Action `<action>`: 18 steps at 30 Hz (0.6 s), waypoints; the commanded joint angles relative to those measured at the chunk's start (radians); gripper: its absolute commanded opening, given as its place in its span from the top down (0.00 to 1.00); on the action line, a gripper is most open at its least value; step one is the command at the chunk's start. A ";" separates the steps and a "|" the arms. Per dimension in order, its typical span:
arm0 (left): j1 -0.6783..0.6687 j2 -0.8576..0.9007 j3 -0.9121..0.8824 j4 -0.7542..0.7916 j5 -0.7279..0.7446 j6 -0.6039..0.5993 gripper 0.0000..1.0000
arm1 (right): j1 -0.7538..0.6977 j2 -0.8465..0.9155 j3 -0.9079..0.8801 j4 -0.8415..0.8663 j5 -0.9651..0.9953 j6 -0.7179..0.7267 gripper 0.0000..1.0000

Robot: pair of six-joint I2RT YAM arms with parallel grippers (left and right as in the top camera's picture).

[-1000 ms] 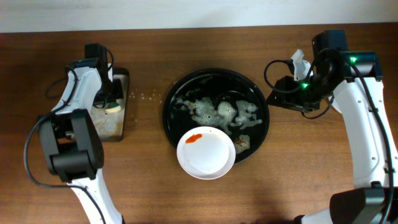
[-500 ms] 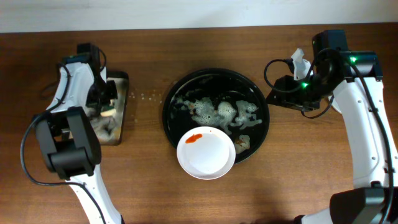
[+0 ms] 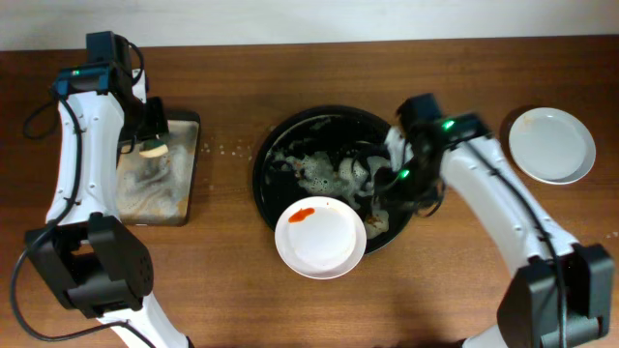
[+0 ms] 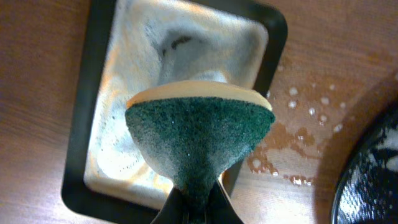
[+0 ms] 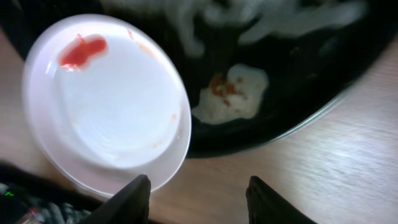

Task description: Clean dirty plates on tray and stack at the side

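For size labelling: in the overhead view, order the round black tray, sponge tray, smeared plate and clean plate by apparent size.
Round black tray, sponge tray, then the smeared plate and clean plate, which look alike.

Wooden tabletop (image 3: 464, 290) with round black tray (image 3: 259, 172) at centre.
Left of the tray, a dark sponge tray (image 3: 190, 169) and scattered droplets (image 3: 228, 150) between; well to its right, a white plate (image 3: 551, 145).
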 commanded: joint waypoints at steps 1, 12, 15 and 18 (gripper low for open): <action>-0.011 -0.024 0.015 -0.005 0.011 0.005 0.97 | 0.080 0.003 -0.127 0.087 0.016 0.005 0.52; -0.011 -0.024 0.015 -0.006 0.011 0.005 0.98 | 0.142 0.003 -0.341 0.348 0.087 0.094 0.62; -0.011 -0.024 0.015 -0.006 0.011 0.005 0.98 | 0.142 0.003 -0.368 0.385 0.083 0.094 0.68; -0.011 -0.024 0.015 -0.006 0.011 0.005 0.98 | 0.140 0.003 -0.367 0.406 0.104 0.078 0.89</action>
